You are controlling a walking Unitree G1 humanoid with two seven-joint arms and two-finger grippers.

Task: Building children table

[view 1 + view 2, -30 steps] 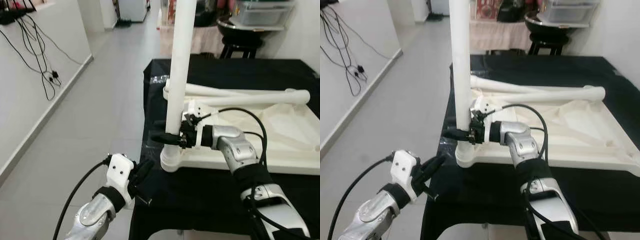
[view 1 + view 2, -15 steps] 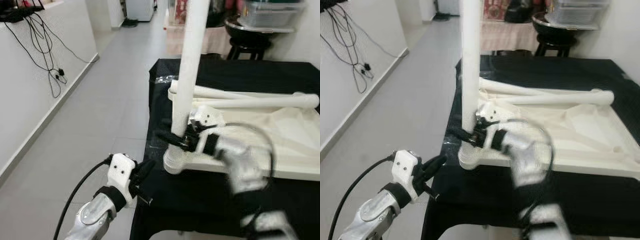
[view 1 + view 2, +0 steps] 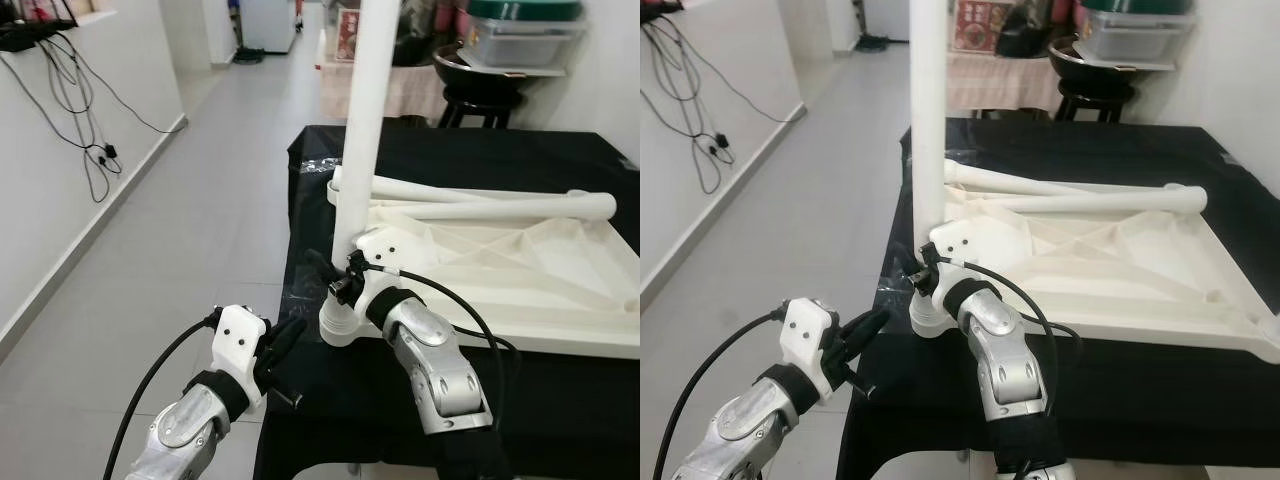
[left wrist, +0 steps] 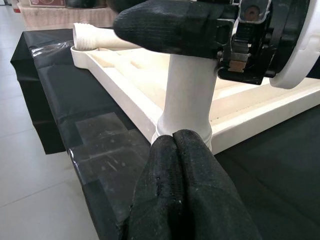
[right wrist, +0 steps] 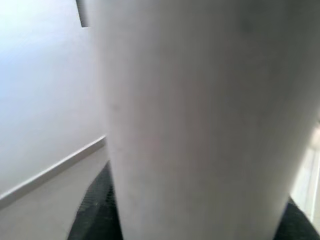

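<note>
In the left eye view, the right gripper [image 3: 335, 278] is clamping the white table leg [image 3: 362, 120] standing upright mid-frame in the upturned white tabletop's [image 3: 520, 270] corner socket. In the left wrist view, the left gripper [image 4: 175, 150], fingers pressed together, is hovering centre-bottom before the leg's base. The right wrist view is showing the leg's smooth, stiff, likely light plastic, best gripped low.

Upright leg [image 3: 362, 130] runs past the frame's top edge.

black cloth [image 3: 560, 400], grey floor [image 3: 200, 230], wall cables [image 3: 90, 140], stool [image 3: 470, 100]
</note>
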